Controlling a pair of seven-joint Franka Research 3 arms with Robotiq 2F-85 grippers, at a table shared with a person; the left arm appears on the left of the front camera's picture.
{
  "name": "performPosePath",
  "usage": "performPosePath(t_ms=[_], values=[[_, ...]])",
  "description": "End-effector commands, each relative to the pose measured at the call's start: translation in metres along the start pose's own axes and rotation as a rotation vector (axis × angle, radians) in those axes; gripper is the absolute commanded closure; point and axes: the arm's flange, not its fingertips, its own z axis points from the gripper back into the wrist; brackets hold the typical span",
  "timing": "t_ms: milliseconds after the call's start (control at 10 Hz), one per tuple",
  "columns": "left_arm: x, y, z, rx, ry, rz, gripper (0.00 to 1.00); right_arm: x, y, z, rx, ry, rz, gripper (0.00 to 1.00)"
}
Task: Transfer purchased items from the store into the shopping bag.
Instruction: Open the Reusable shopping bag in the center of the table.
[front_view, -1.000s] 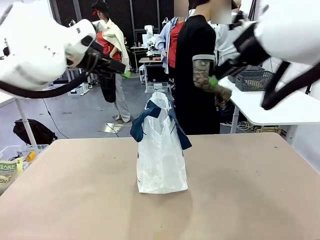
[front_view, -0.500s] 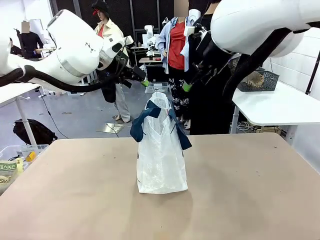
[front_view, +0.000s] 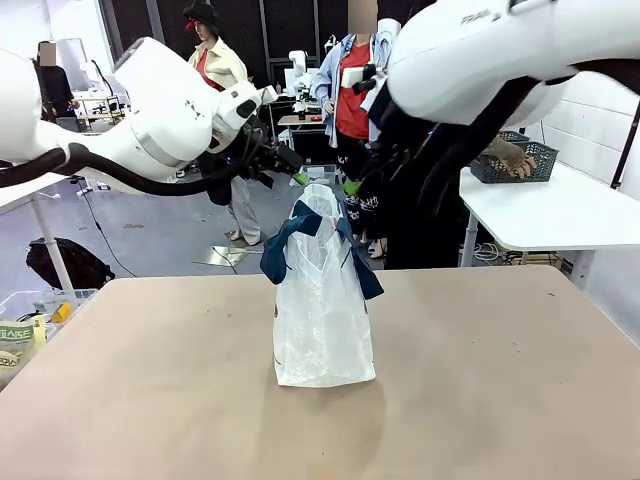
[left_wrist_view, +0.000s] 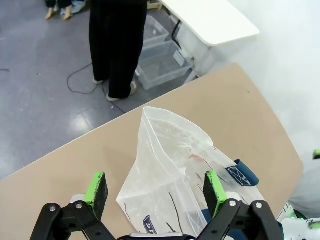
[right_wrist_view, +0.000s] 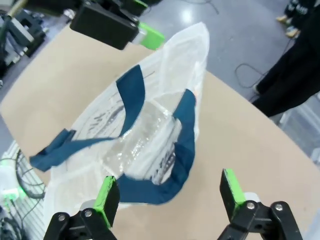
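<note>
The shopping bag (front_view: 322, 310) stands upright on the bare tan tabletop (front_view: 500, 380), just beneath both grippers. The left gripper (left_wrist_view: 155, 187) and right gripper (right_wrist_view: 170, 192) hang at either side of its open mouth, each spread wide and holding nothing. Beyond them lies grey floor (front_view: 160, 230). A white side table (front_view: 560, 215) carrying dark mesh baskets stands well past the right gripper.

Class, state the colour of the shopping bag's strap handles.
Dark navy blue strap handles, clearest in the right wrist view.
</note>
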Motion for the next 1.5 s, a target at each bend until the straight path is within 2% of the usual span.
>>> performPosePath(t_ms=[0,300,700,1100,1300,1400], values=[[0.015,0.000,-0.001,-0.001,0.020,0.018,0.00,0.016,-0.004,-0.018,-0.023,0.002,-0.050,0.00],[0.019,-0.003,-0.021,-0.014,0.079,0.031,0.00,0.019,0.003,-0.050,-0.042,0.069,-0.084,0.00],[0.026,-0.007,-0.048,0.027,0.162,0.070,0.00,0.014,0.006,-0.069,0.013,0.038,-0.113,0.00],[0.027,-0.010,-0.055,0.035,0.190,0.089,0.00,0.021,0.003,-0.081,0.018,0.067,-0.123,0.00],[0.027,-0.010,-0.052,0.026,0.187,0.079,0.36,0.019,0.000,-0.085,0.024,0.083,-0.124,0.00],[0.026,-0.009,-0.052,0.032,0.190,0.083,0.55,0.020,0.000,-0.085,0.023,0.081,-0.111,0.13]])
